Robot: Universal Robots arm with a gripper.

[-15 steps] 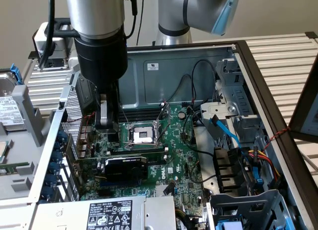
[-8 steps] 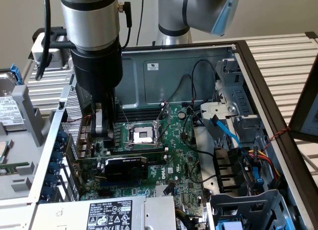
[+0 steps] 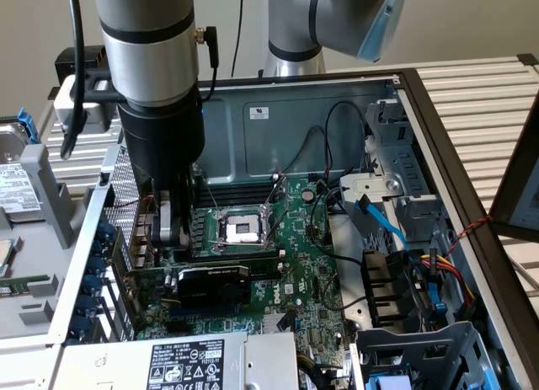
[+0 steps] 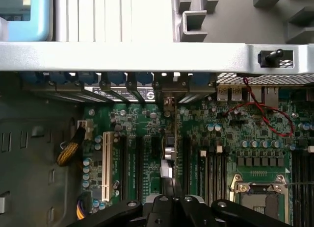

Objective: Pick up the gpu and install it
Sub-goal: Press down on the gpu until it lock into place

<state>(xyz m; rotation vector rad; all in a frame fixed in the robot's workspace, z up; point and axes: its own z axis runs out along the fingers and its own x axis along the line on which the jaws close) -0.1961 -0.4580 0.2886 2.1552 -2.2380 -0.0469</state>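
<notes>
A silver power supply [image 3: 181, 362] with a black Dell label sits nearest. Behind it, the gpu [image 3: 215, 282], a small black card with faint unreadable lettering, stands in a slot on the green motherboard [image 3: 316, 272]. The gripper [image 3: 171, 226] hangs just above the card's end, fingers pinched shut, apparently holding nothing. Seating it well likely means even, straight downward pressure. Beyond lies the bare processor socket [image 3: 242, 230].
</notes>
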